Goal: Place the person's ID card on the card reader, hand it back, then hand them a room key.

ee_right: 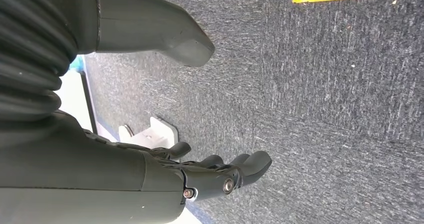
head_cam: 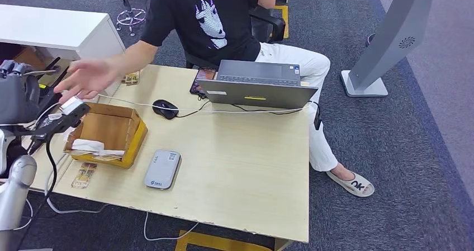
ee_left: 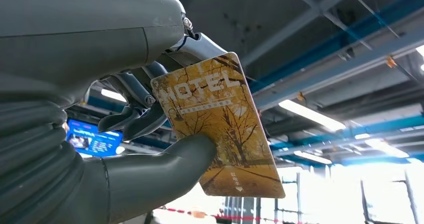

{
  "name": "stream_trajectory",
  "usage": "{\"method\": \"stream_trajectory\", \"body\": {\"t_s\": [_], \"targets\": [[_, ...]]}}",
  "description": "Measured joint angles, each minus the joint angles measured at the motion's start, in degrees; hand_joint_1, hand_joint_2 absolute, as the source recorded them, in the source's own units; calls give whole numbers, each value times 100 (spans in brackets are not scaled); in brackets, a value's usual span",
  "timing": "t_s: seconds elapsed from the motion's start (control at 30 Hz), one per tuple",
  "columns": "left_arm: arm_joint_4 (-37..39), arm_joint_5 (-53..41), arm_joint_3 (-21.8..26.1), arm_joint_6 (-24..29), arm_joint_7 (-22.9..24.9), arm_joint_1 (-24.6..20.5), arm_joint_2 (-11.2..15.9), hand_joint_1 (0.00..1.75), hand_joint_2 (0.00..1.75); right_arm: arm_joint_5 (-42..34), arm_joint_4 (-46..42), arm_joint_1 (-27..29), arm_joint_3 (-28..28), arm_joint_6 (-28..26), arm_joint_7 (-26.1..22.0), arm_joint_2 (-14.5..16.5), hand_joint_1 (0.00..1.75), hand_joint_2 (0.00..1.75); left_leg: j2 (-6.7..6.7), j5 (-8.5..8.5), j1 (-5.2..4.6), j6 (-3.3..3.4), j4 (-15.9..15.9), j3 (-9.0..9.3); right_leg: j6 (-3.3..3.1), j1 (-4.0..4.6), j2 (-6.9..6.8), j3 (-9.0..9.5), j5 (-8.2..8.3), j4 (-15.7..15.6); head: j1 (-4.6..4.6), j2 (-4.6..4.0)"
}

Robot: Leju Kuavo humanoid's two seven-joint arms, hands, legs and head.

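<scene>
My left hand [head_cam: 42, 117] is raised at the table's left end and pinches a yellow room key card printed "HOTEL" [ee_left: 220, 124] between its thumb [ee_left: 165, 169] and fingers [ee_left: 135, 119]. In the head view the pale slab [head_cam: 71, 104] at my hand is the wrist camera. The person's open hand [head_cam: 84, 79] reaches out just above it, close to touching. The grey card reader [head_cam: 162, 169] lies flat on the table with nothing on it. My right hand [ee_right: 215, 176] hangs over dark carpet, fingers apart, holding nothing.
An open cardboard box [head_cam: 120, 150] with cards inside stands beside my left hand. A loose yellow card [head_cam: 84, 175] lies near the front edge and another [head_cam: 131, 79] at the back. A laptop [head_cam: 257, 86], mouse [head_cam: 165, 109], phone [head_cam: 202, 80] and cables sit farther back. The person [head_cam: 212, 16] sits behind the table.
</scene>
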Motion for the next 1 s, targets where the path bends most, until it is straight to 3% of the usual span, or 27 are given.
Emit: {"method": "stream_trajectory", "body": {"t_s": [0.57, 0.7, 0.83, 1.0], "targets": [[126, -5, 156, 320, -14, -94, 25, 171, 175, 47, -17, 0, 1, 15, 140, -2, 0, 175, 1, 0, -1, -1, 0, 0, 0, -1, 1, -2, 0, 0, 0, 0], [151, -228, 136, 843, -112, 3, -154, 0, 175, 168, -31, -2, 0, 48, 222, -2, 0, 175, 1, 0, -1, -1, 0, 0, 0, -2, 2, -3, 0, 0, 0, 0], [154, -382, 63, 1292, -153, 48, -422, 0, 175, 291, -47, -17, 1, 78, 222, -2, 0, 175, 1, 0, -4, 0, 1, -1, 0, -3, 2, -3, 0, -1, 1, 0], [154, -427, -18, 1341, -155, 50, -633, 0, 175, 380, -52, -42, 0, 84, 217, -2, 0, 175, 9, 0, -6, 0, 1, 1, 0, -4, 6, -4, 1, -1, 1, 0]]}}
